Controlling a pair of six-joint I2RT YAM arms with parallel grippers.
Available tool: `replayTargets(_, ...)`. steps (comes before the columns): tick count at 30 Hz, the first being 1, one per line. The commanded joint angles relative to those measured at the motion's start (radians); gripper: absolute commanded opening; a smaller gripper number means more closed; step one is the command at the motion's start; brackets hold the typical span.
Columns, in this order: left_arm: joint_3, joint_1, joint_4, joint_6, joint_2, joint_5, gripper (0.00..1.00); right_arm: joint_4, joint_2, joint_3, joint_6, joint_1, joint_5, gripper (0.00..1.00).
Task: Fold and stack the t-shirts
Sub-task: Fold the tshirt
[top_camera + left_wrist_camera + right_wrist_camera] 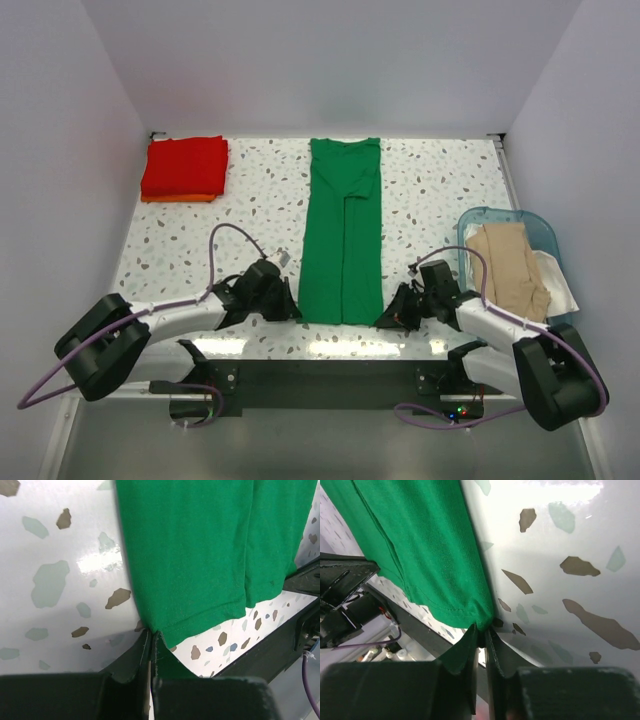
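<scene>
both grippers pinched on the near corners of the green t-shirt

from above, my left gripper [290, 308] and right gripper [390, 318] are dark shapes at the near hem, and their fingers cannot be told apart there. the wrist views settle it. my left gripper's fingers [130, 662] are closed together on the hem corner at 7 o'clock of the green t-shirt [343, 235], and the right gripper is clamped the same way on the corner at 5 o'clock. the bit of cloth inside each pinch is hidden between the fingers. each wrist view cuts off all but the near end of the shirt.

the green t-shirt lies flat as a long narrow strip down the middle of the bench [250, 210], running from 12 o'clock to 6 o'clock, its side panels folded inward.

at 10 o'clock, in the far corner, a folded red t-shirt [185, 165] sits on an orange t-shirt [178, 198], of which only a thin edge shows beneath.

at 3 o'clock stands the blue translucent basket [500, 213]. a crumpled beige t-shirt [508, 268] lies in it, on top of a white t-shirt [558, 285] that is mostly covered and hangs over the rim toward 4 o'clock. my right arm hides the basket's near end. i cannot tell whether more lies under the beige one.
</scene>
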Motion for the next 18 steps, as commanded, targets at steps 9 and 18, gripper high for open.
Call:
replayTargets(9, -0.063, -0.087, -0.050, -0.069, -0.087, 0.036, 0.00, -0.249, -0.195, -0.068, -0.090, 0.021, 0.044, 0.01)
replayTargets(18, 0.120, -0.096, -0.134, 0.002, -0.129, -0.042, 0.00, -0.417, -0.309, 0.143, -0.157, 0.045, 0.185, 0.01)
